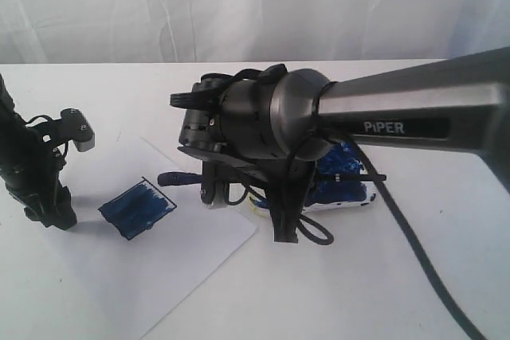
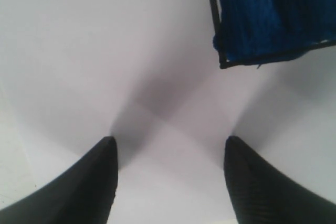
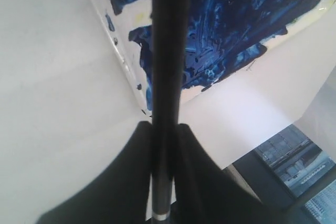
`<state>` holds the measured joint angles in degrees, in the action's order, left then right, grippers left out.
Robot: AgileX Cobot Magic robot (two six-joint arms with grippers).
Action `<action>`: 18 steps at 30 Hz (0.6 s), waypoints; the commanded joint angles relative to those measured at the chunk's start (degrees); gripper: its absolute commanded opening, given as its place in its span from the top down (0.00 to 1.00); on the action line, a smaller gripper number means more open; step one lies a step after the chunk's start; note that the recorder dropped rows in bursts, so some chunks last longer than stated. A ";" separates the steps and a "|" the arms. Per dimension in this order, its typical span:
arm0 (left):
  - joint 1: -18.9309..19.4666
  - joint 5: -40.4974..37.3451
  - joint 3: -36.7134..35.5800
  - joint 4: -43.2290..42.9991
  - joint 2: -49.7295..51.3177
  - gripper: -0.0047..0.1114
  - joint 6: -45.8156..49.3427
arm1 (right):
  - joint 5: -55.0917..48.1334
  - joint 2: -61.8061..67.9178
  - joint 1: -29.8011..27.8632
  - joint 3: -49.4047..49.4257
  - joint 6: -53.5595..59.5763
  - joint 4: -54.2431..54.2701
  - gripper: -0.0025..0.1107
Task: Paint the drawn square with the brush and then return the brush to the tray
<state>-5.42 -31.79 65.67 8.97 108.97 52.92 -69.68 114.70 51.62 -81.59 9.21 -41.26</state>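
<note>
Nearest, the right gripper (image 3: 164, 127) was clamped on the brush (image 3: 167, 51), its shaft pinched between the fingers and running out over the tray (image 3: 122, 59), with the silver band on the wrist side of the grip. Further along the paper sheet (image 1: 199, 244), the drawn square (image 1: 137, 209) lay filled with streaky dark blue, so painting looked done. Just beside the square, the left gripper (image 2: 169, 145) stood spread wide and empty over bare paper. Furthest, the tray lay behind the right wrist. The next move probably called for carrying the brush left toward the square, still held up.
</note>
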 commanded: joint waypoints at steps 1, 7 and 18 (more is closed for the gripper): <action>0.12 -1.37 -1.03 -0.14 1.75 0.41 -0.46 | 0.77 2.01 -0.12 0.05 -1.08 0.48 0.98; 0.12 -1.24 -1.03 -0.14 1.75 0.41 -0.46 | -0.21 4.76 -0.12 -4.60 -2.08 -0.87 0.98; 0.12 -1.24 -1.03 -0.14 1.75 0.41 -0.46 | -0.29 8.54 1.29 -9.97 6.49 -10.18 0.98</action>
<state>-5.42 -31.79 65.67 8.97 108.97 52.92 -69.54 122.53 52.17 -91.05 12.01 -47.13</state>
